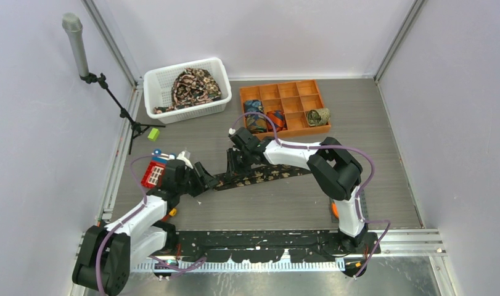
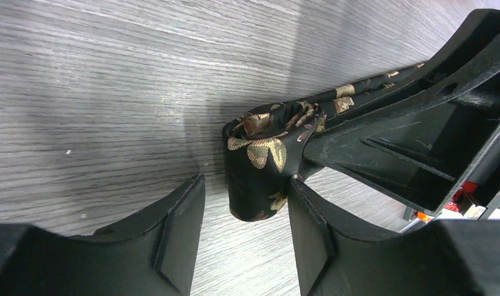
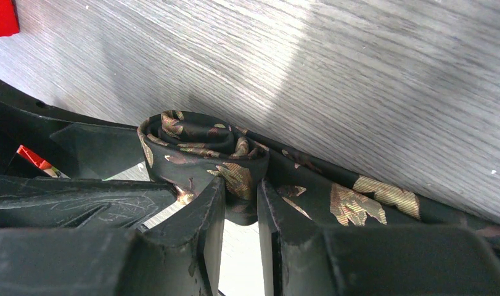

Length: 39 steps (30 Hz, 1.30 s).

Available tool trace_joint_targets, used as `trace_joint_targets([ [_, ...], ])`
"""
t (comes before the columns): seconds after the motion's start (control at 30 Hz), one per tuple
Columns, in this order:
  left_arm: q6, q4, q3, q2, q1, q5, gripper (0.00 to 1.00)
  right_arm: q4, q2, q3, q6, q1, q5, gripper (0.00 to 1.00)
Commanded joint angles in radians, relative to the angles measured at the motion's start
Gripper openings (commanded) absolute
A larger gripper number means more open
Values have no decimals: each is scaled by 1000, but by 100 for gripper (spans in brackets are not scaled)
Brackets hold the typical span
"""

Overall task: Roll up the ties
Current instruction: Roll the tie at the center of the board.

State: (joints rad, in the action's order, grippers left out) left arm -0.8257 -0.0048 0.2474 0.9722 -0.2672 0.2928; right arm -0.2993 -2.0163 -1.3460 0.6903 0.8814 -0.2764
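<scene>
Left end effector (image 2: 246,185): released, jaws straddling the rolled end (image 2: 262,154) of the black floral tie (image 1: 269,174). One finger (image 2: 309,228) sits against the roll, and the other stands just apart from it. No grip yet.

Right end effector (image 3: 241,188): clenched on the outer wrap of the same roll, with fabric pinched between its fingertips. It meets the roll from the side opposite the left one.

Tie position: on the desk (image 1: 370,185), on the near side of the orange tray (image 1: 296,132) and apart from it. The roll stands on edge, nearer than the tray's left corner. The unrolled tail lies flat, running roughly along the tray's near rim toward its right half.

Progress on this tie: only a few turns are wound, and the roll is small and a bit loose at the centre. Most of the length is flat on the desk, so I judge the winding has barely started.

In the tray: at least three finished rolls (image 1: 277,118) sit in its compartments, one bluish, one orange-red, one olive.

Farther back, to the left of the tray: a white basket (image 1: 192,110) holds a heap of loose patterned ties (image 1: 195,86), none rolled as far as I can see.

Overall: a handful done, one in hand, the heap left to do.
</scene>
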Motion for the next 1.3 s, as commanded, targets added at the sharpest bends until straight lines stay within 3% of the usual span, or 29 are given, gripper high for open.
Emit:
trace_joint_targets([
  [0.0,-28,101,-16,14,6,27,53,-28,-27,26,-18,-3,49,29],
  [0.47,-52,204,-37,79,6,19,50,-27,-29,26,-15,-4,43,28],
  [0.77,-60,242,-36,113,6,34,38,-26,-23,26,-13,-3,42,27],
  [1.03,-12,106,0,49,6,20,29,-63,39,-17,-19,-3,41,47],
  [1.27,40,-45,41,-20,6,6,27,-91,117,-77,-18,0,25,45],
])
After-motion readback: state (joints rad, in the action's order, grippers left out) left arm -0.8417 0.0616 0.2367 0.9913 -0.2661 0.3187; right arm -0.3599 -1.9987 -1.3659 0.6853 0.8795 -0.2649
